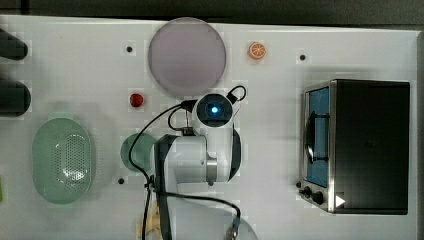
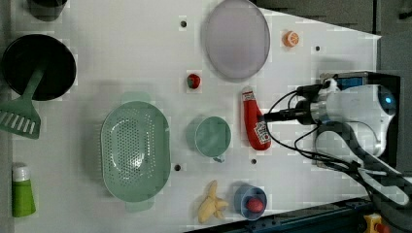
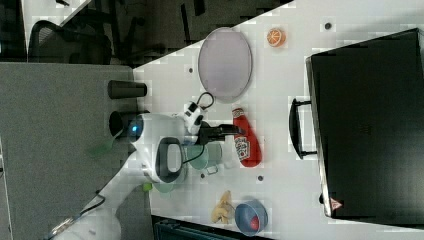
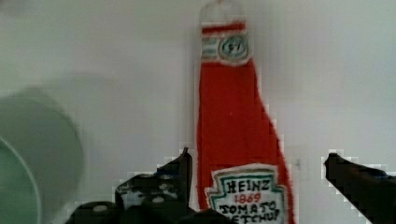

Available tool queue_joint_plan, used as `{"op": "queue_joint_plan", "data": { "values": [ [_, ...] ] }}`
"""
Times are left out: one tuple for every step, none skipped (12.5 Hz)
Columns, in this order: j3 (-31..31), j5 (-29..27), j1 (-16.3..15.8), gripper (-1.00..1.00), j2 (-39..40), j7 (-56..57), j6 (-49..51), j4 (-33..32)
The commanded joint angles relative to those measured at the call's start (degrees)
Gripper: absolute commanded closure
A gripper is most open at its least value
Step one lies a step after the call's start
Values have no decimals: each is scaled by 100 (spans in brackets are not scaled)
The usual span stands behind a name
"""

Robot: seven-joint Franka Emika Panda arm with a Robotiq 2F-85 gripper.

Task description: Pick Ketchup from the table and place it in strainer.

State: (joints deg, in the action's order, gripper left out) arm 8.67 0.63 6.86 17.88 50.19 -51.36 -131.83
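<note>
So you are looking at an early stage: the strainer [image 2: 135, 150] is sitting empty well to the left view's left, and the Ketchup [image 2: 255, 121] is lying on the table [image 2: 121, 58], not yet lifted. Your gripper [image 4: 257, 177] is standing wide, straddling the bottle. Its long axis is running near-to-far in the left view, cap toward the plate [image 2: 236, 38].

Bright, even overhead light on the white table [image 2: 121, 58], soft faint shadows cast beside the strainer [image 2: 135, 150], blocky blur throughout, cup [image 4: 28, 158] blurred out of focus in the wrist view
</note>
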Motion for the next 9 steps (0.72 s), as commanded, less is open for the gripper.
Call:
{"op": "queue_joint_plan", "data": {
  "values": [
    [-15, 181, -49, -100, 326, 277, -230, -58],
    [-19, 182, -49, -100, 431, 277, -394, -60],
    [-26, 183, -48, -100, 529, 277, -565, -61],
    [-22, 184, -49, -100, 604, 276, -631, -74],
    [-14, 184, -54, -100, 657, 278, -632, -74],
    [-11, 184, -56, -93, 678, 277, -627, -72],
    [-12, 184, -59, -70, 665, 276, -626, -41],
    [-28, 185, -56, -45, 658, 276, -625, -45],
    [-30, 184, -47, -25, 629, 277, -616, -26]
  ]
}}
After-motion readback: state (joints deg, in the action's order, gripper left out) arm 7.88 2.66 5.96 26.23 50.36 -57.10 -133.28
